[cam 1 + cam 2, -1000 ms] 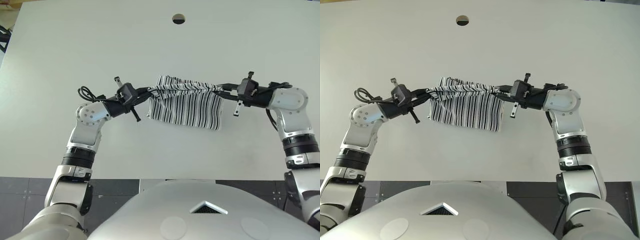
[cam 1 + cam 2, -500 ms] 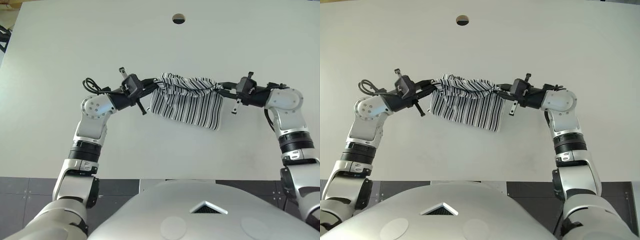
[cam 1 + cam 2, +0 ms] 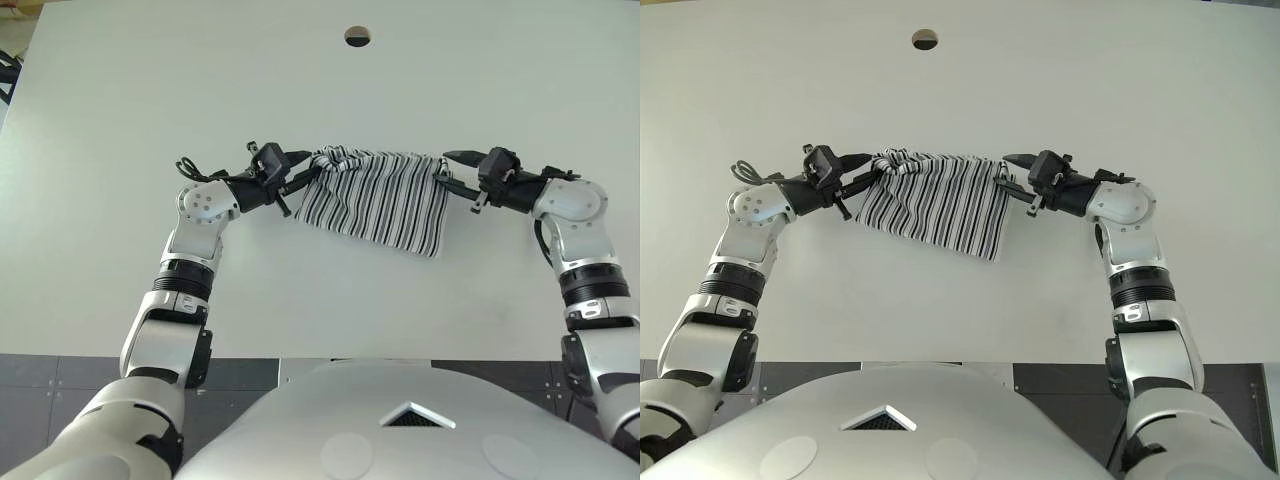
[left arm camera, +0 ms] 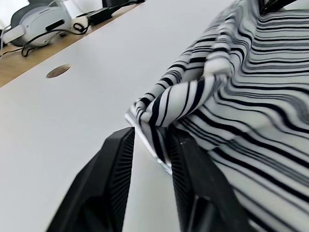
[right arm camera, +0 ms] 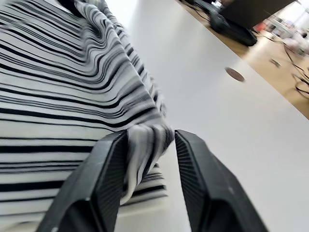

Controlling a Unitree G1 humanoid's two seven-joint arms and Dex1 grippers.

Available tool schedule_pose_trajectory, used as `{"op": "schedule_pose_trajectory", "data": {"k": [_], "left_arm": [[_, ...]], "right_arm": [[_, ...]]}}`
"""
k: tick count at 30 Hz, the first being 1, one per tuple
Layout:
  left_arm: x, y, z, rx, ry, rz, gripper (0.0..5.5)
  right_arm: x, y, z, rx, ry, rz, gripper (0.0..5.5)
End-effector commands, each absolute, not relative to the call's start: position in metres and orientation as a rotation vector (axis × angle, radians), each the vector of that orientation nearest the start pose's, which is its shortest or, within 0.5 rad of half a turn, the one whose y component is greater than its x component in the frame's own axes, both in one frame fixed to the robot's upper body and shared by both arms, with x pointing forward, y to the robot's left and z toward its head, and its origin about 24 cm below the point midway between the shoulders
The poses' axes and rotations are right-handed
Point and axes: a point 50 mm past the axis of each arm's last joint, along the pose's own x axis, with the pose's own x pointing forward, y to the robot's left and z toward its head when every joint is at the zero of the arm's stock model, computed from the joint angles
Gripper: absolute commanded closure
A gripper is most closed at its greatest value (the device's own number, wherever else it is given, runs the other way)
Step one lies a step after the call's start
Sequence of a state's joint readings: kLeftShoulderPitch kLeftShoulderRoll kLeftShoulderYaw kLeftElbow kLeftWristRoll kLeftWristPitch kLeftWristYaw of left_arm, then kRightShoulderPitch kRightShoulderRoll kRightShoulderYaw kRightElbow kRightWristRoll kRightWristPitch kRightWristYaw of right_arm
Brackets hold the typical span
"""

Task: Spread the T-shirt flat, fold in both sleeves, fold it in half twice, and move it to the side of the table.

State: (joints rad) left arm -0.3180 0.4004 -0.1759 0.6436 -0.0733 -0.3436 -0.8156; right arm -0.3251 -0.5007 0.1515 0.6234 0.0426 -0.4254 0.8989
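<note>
Shirt (image 3: 375,200): folded on table (image 3: 320,90), long axis left to right.
Left gripper (image 3: 300,170): jaws parted around its far left corner.
Right gripper (image 3: 447,170): parted around far right corner.

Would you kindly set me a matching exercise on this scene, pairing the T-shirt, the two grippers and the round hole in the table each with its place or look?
Things:
1. T-shirt
2. left gripper
3. right gripper
4. round hole

Places or looks:
A. near the far edge of the table
B. at the T-shirt's upper corner on the robot's right, fingers open around the cloth
C. striped black and white, lying folded on the table
D. at the T-shirt's upper corner on the robot's left, fingers open around the cloth

Pairs: 1-C, 2-D, 3-B, 4-A.
</note>
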Motion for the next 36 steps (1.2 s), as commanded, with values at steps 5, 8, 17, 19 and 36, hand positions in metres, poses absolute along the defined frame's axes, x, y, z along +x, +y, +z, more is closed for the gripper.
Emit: {"op": "schedule_pose_trajectory", "data": {"k": [5,8,17,19,36], "left_arm": [[0.300,0.196,0.033,0.012,0.142,-0.771,4.15],[0.301,0.202,0.040,-0.085,0.137,-0.735,4.15],[0.288,0.215,0.053,-0.176,0.063,-0.657,4.15],[0.285,0.215,0.054,-0.187,0.050,-0.651,4.15],[0.275,0.215,0.054,-0.211,-0.013,-0.602,4.15]], "right_arm": [[0.305,-0.209,0.032,-0.429,0.093,0.651,3.67],[0.303,-0.195,0.047,-0.401,-0.056,0.662,3.67],[0.266,-0.103,0.050,-0.664,-0.388,1.031,3.67],[0.269,-0.093,0.042,-0.698,-0.368,1.041,3.67],[0.291,-0.269,-0.011,-1.289,0.598,0.732,3.67]]}}
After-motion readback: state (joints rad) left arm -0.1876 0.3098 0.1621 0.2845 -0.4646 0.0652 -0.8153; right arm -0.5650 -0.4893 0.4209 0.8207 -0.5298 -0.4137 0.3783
